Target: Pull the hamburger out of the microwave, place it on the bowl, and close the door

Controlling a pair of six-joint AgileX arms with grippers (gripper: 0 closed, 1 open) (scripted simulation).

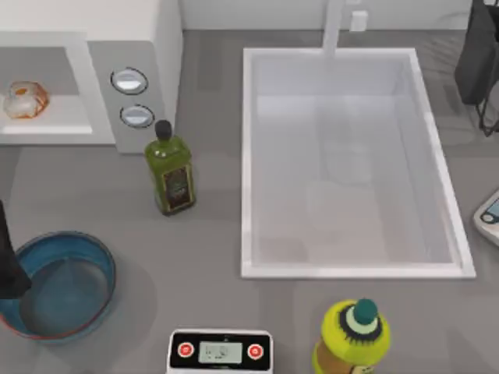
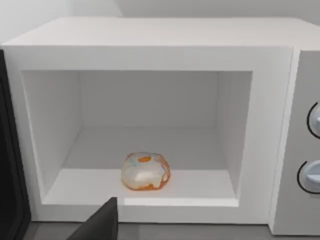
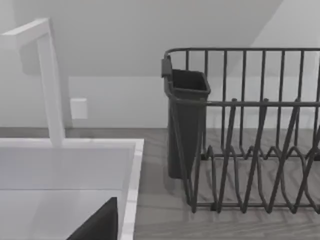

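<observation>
Hamburger inside open microwave; bowl apart.

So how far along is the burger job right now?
Done: the microwave stands open. In hand: the left arm faces the cavity, where the hamburger sits untouched on the floor. Left: grasp the hamburger, carry it to the bowl at the table's front left, then shut the door, which is swung wide. The right arm is parked by the dish rack.
</observation>
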